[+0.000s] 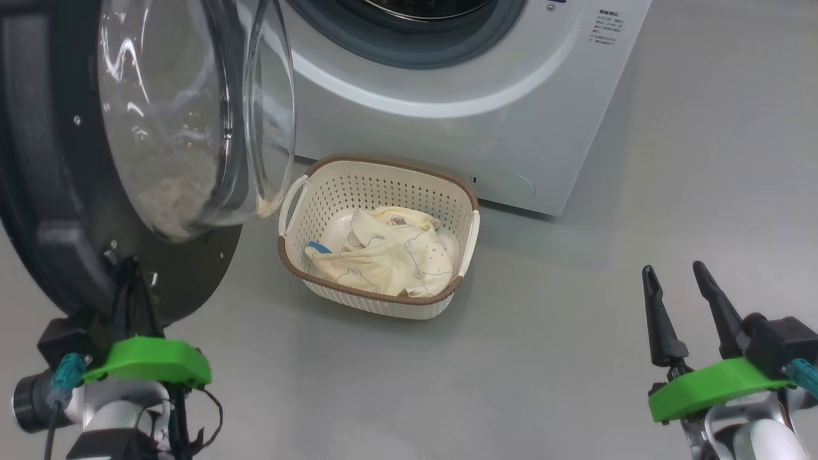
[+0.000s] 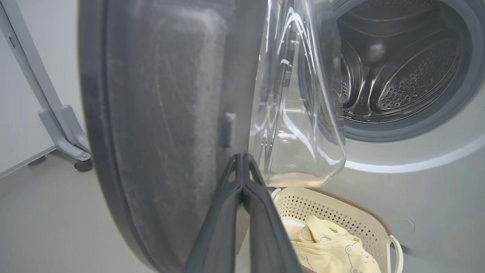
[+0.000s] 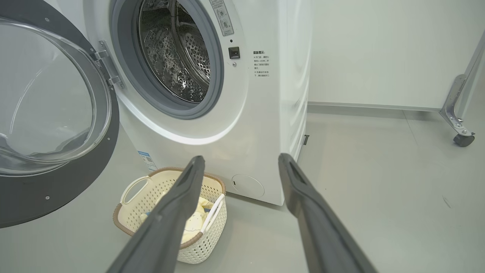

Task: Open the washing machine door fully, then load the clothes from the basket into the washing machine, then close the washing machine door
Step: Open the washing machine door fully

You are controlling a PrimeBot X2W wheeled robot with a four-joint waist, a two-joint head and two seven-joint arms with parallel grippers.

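Clothes (image 1: 390,259) look soft and light, lying forward-left of the spread right claw (image 1: 673,267); I'd pinch a raised fold. The left claw (image 1: 131,271) is closed beside the door (image 1: 38,160).

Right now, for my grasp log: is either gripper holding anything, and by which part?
Nothing is held. The left gripper is shut empty, tips at the round black-rimmed glass washing machine door; the right gripper stands open and empty.

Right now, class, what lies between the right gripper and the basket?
Just bare grey floor. In the head view, nothing sits between the open right gripper and the basket.
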